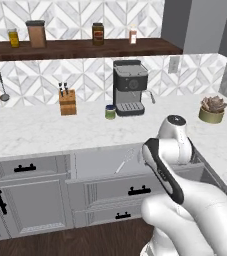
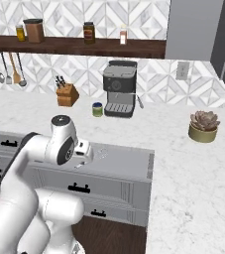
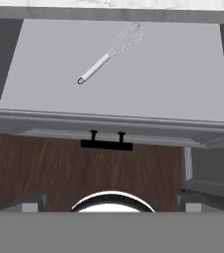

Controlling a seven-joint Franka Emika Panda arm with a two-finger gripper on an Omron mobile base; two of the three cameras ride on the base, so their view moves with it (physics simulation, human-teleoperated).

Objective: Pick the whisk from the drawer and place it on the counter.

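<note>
The wide grey drawer (image 1: 110,192) stands pulled out below the white marble counter (image 1: 35,130). On its pale grey floor (image 3: 182,74) lies the slim silvery whisk (image 3: 108,57), slanted, with the wire head toward the counter and the handle end toward the drawer front. The whisk (image 1: 126,160) also shows left of my arm in the left base view. My gripper (image 3: 111,205) hangs above the drawer front and its black bar handle (image 3: 106,144), apart from the whisk. Its fingertips (image 3: 32,202) are spread wide with nothing between them.
On the counter stand a knife block (image 1: 68,102), a coffee machine (image 1: 130,87), a small blue-lidded jar (image 1: 110,112) and a potted succulent (image 1: 212,110). A dark wooden shelf (image 1: 80,48) carries jars. A narrower drawer (image 1: 25,168) sits left of the open one.
</note>
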